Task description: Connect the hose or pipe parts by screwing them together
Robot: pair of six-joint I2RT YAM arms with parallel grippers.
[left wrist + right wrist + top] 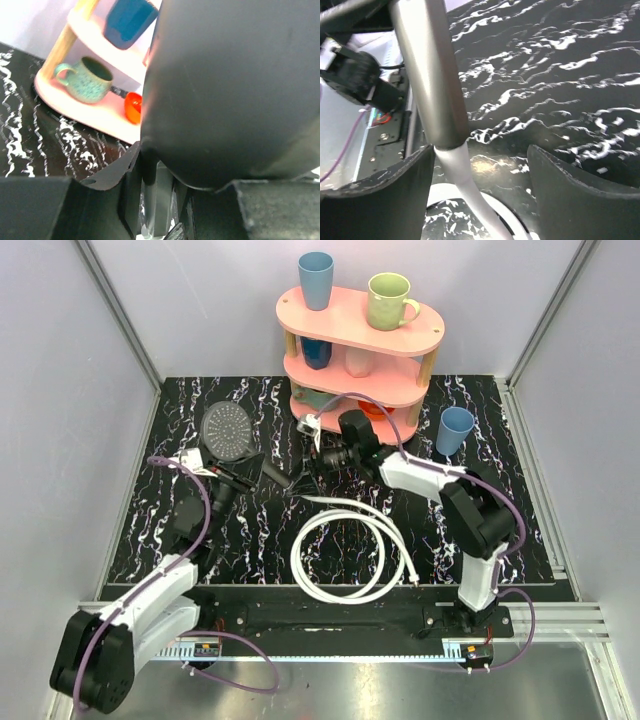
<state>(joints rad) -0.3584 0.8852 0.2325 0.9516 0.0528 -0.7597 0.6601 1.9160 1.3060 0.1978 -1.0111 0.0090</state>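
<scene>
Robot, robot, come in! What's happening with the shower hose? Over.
Left tool shut on shower head. Right tool open around metal end of hose. Pink cup rack close behind.

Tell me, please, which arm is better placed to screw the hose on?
Probably right: the right gripper, open, has the hose's metal end between its fingers; the left gripper is shut on the shower head.

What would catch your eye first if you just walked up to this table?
Probably the pink shelf at the back, holding colourful cups. Then the round grey shower head at the left of the black marbled table, and the white hose coiled in loops near the front middle.
</scene>
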